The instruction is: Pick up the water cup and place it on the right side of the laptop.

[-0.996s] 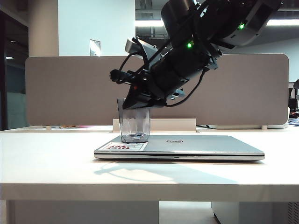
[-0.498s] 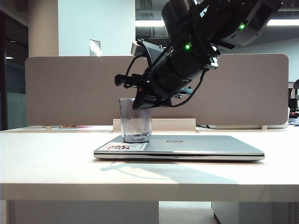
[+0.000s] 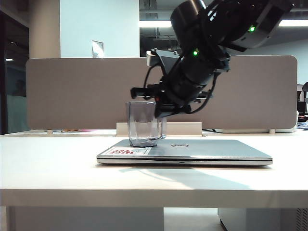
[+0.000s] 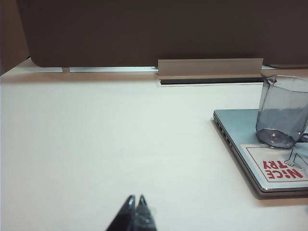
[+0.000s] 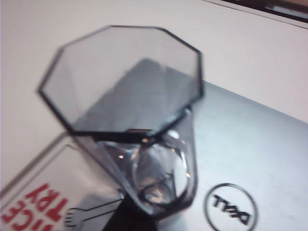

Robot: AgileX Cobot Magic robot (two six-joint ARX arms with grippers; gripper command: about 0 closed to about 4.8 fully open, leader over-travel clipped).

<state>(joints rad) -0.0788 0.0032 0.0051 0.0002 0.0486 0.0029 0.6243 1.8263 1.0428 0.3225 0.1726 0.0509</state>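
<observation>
Grey-blue, the water cup [image 3: 143, 129] stands tilted on the laptop [image 3: 211, 150] lid's left part, pushed by the right tool [image 3: 158, 111], closed against one wall. That push could make it tip or slip and strike the lid. Over the bench [image 4: 96, 144], the left tool [image 4: 134, 214] rests together.

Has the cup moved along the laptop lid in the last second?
Yes. The water cup, pushed by the closed right gripper, has shifted rightward, away from the sticker toward the laptop logo, now tilted.
</observation>
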